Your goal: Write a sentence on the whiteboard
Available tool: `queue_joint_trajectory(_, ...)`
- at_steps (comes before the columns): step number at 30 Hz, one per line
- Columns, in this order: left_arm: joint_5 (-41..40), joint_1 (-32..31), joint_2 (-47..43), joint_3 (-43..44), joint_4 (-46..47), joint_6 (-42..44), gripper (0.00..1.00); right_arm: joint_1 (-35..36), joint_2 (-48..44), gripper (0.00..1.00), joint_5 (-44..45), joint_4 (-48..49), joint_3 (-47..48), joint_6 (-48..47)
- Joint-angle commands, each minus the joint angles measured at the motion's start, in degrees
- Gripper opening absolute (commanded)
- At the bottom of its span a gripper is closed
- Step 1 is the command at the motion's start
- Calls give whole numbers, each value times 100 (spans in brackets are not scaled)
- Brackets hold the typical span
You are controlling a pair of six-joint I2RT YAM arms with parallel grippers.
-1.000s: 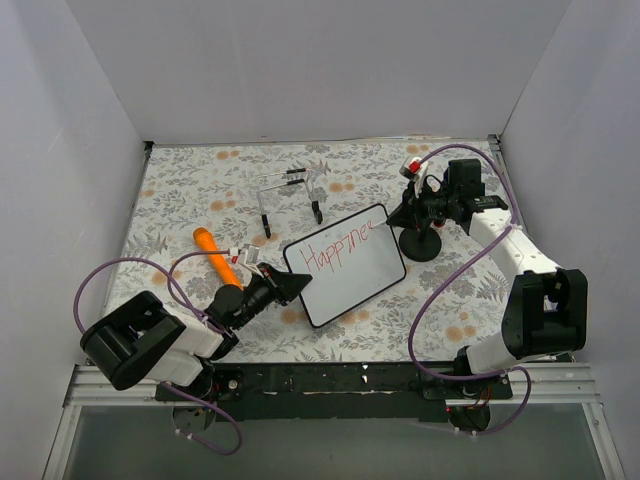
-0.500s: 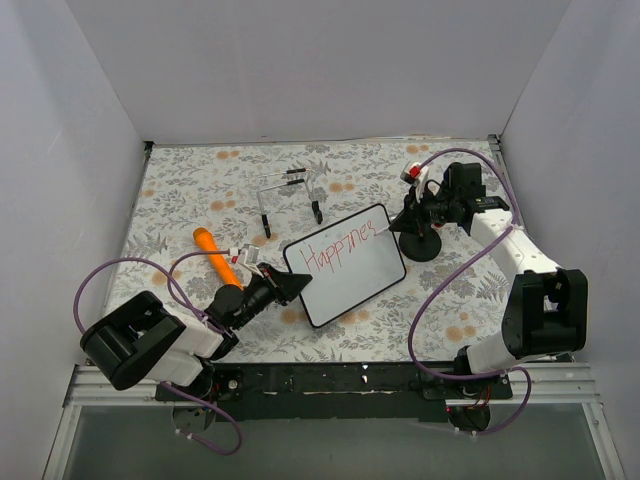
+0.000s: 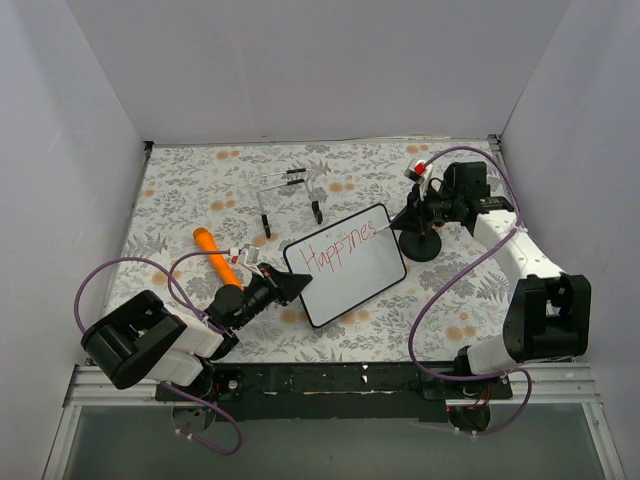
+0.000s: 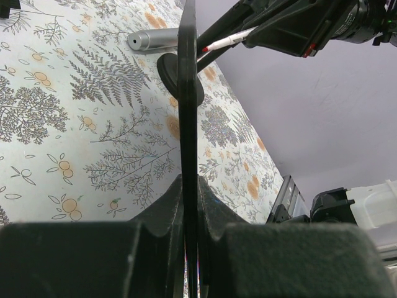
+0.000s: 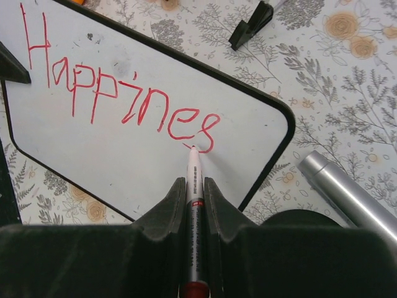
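Observation:
The whiteboard [image 3: 350,270] lies tilted at the middle of the floral table, and its black frame shows edge-on in the left wrist view [image 4: 187,93]. My left gripper [image 3: 291,287] [image 4: 189,181] is shut on its left edge. In red, the sentence reads "Happines" [image 5: 118,93] on one line. My right gripper [image 3: 410,213] [image 5: 194,181] is shut on a white marker [image 5: 193,186] with a red end. The marker's tip touches the board at the bottom of the last "s".
A clear wire stand with black feet [image 3: 290,195] stands behind the board. An orange object [image 3: 216,255] lies at the left. A black round base [image 3: 420,245] and a silver cylinder [image 5: 347,192] sit off the board's right corner. White walls enclose three sides.
The right gripper has carried the marker rightward along the line, and the red word has grown by its last letter to "Happines". The left gripper and the board have stayed put.

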Motion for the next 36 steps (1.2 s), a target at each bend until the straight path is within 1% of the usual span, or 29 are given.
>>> queue_joint_trajectory(1,162,-41,75,-138,1065,178,0,-199,-260,1,83,288,293,142)
queue_joint_trajectory(7,180,-41,84,-129,1065,178,0,-199,-163,1,400,701,258,370)
queue_joint_trajectory(14,189,-41,111,-129,1074,187,0,-199,-49,1,576,1088,276,713)
queue_joint_trajectory(24,206,-41,120,-120,1109,178,0,-77,136,1,541,1140,241,810)
queue_joint_trajectory(29,206,-41,128,-129,1109,178,0,-24,127,1,339,1220,223,898)
queue_joint_trajectory(36,189,-41,102,-155,1100,178,0,20,153,1,321,939,205,696)
